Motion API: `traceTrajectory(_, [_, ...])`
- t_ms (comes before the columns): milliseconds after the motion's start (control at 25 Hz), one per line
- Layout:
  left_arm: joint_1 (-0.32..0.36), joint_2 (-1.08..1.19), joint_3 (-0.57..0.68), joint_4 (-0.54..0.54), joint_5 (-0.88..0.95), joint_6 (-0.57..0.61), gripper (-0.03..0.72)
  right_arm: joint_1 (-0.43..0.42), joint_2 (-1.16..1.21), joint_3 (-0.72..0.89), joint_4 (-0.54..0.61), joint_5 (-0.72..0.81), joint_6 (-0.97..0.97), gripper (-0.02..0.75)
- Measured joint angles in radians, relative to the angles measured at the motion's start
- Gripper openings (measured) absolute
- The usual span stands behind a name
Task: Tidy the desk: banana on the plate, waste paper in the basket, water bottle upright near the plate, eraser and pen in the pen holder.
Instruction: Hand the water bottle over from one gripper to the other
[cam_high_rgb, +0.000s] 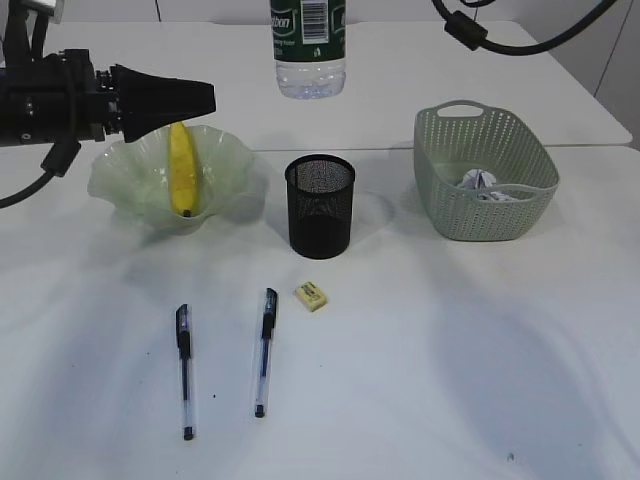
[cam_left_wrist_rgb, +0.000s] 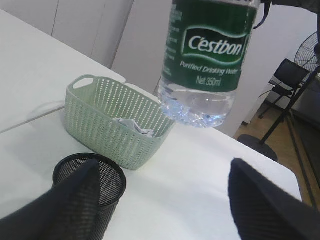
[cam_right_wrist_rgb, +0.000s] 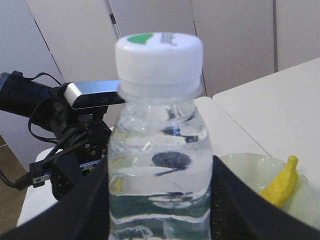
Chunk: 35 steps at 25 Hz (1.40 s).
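The banana (cam_high_rgb: 181, 170) lies in the pale green plate (cam_high_rgb: 120, 180) at the left. Just above the plate's rim my left gripper (cam_high_rgb: 205, 97) (cam_left_wrist_rgb: 165, 165) stands open with nothing between its fingers. The water bottle (cam_high_rgb: 309, 50) (cam_left_wrist_rgb: 205, 60) hangs upright in the air behind the black pen holder (cam_high_rgb: 320, 205). My right gripper (cam_right_wrist_rgb: 160, 200) is shut on the bottle's body (cam_right_wrist_rgb: 160, 150); the gripper itself is above the top edge of the exterior view. The waste paper (cam_high_rgb: 482, 184) sits in the basket (cam_high_rgb: 487, 215). The eraser (cam_high_rgb: 311, 295) and two pens (cam_high_rgb: 184, 370) (cam_high_rgb: 265, 350) lie on the desk (cam_high_rgb: 450, 350).
The basket (cam_left_wrist_rgb: 110, 120) stands behind the pen holder (cam_left_wrist_rgb: 100, 175) in the left wrist view. A black cable (cam_high_rgb: 470, 30) hangs at the top right. The left arm's camera mount (cam_right_wrist_rgb: 92, 95) faces the bottle.
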Motion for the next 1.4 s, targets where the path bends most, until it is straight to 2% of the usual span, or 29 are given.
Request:
traceTrajectory(200, [0.0, 0.0, 0.0, -0.002, 0.0, 0.0, 0.596, 0.0, 0.016, 0.0, -0.006, 0.0, 0.016, 0.378])
traceTrajectory(480, [-0.004, 0.0, 0.0, -0.002, -0.002, 0.0, 0.601, 0.0, 0.042, 0.0, -0.038, -0.002, 0.02, 0.378])
traceTrajectory(840, [-0.037, 0.0, 0.0, -0.002, 0.005, 0.0, 0.527, 0.0, 0.046, 0.0, -0.044, -0.002, 0.02, 0.378])
traceTrajectory(1000, [-0.037, 0.0, -0.008, -0.002, -0.012, 0.0, 0.523, 0.0, 0.046, 0.0, -0.045, -0.002, 0.018, 0.378])
traceTrajectory(1160, [-0.058, 0.0, -0.063, -0.002, -0.057, 0.0, 0.565, 0.0, 0.046, 0.0, -0.045, -0.002, 0.018, 0.378])
traceTrajectory(1280, [-0.088, 0.0, -0.102, -0.004, -0.146, -0.015, 0.617, 0.0, 0.046, 0.0, -0.045, -0.002, 0.018, 0.378])
traceTrajectory(1400, [-0.114, 0.0, -0.119, -0.004, -0.228, -0.021, 0.637, 0.0, 0.046, 0.0, -0.045, -0.002, 0.018, 0.378])
